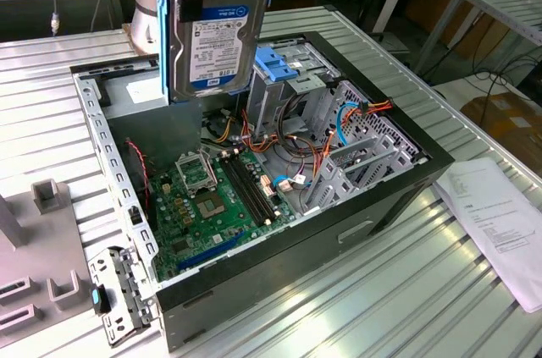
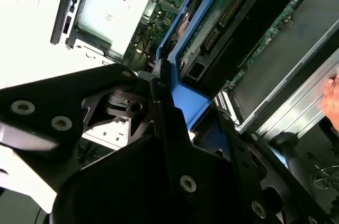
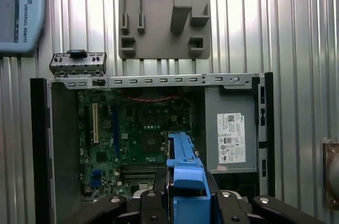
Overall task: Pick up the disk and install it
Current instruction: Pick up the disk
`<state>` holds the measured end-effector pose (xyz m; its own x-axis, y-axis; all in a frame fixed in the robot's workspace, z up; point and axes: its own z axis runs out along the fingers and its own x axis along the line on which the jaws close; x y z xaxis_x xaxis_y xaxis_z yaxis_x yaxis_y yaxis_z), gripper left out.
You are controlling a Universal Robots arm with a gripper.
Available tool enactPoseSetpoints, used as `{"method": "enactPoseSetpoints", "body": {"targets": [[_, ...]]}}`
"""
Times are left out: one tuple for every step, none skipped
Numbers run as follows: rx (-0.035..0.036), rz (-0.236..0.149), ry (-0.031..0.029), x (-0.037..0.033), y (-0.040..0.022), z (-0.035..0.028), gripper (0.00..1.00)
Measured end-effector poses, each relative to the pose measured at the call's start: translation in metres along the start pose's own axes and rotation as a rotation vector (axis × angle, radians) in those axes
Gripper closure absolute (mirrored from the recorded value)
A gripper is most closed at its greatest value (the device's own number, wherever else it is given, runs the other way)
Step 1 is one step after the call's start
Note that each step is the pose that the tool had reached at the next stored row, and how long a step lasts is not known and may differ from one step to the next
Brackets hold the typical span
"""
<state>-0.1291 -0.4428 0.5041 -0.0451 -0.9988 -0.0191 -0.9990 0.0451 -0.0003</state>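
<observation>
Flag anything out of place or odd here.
Nothing looks damaged or spilled. The disk hangs upright in the tool above the open computer case, not yet seated. One loose-looking item: a metal bracket lies on the table beside the case's corner.

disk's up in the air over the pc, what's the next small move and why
Likely a small shift toward the exterior view's right, lining the disk up over the drive cage. The end effector grips it upright above the open case, apparently not yet over the cage.
</observation>
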Motion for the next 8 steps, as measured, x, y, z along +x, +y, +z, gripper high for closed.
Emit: {"method": "enactPoseSetpoints", "body": {"targets": [[0.0,0.0,0.0,0.0038,-0.0021,0.0004,0.63],[0.0,0.0,0.0001,0.0064,-0.0041,0.0006,0.63],[0.0001,0.0,0.0003,0.0093,-0.0085,0.0012,0.63],[0.0001,0.0,0.0008,0.0108,-0.0129,0.0017,0.63],[0.0001,0.0,0.0015,0.012,-0.0185,0.0022,0.63],[0.0002,0.0,0.0025,0.0138,-0.0261,0.0032,0.63],[0.0002,0.0,0.0028,0.0144,-0.0287,0.0035,0.63],[0.0002,0.0,0.0031,0.0148,-0.0306,0.0038,0.63]]}}
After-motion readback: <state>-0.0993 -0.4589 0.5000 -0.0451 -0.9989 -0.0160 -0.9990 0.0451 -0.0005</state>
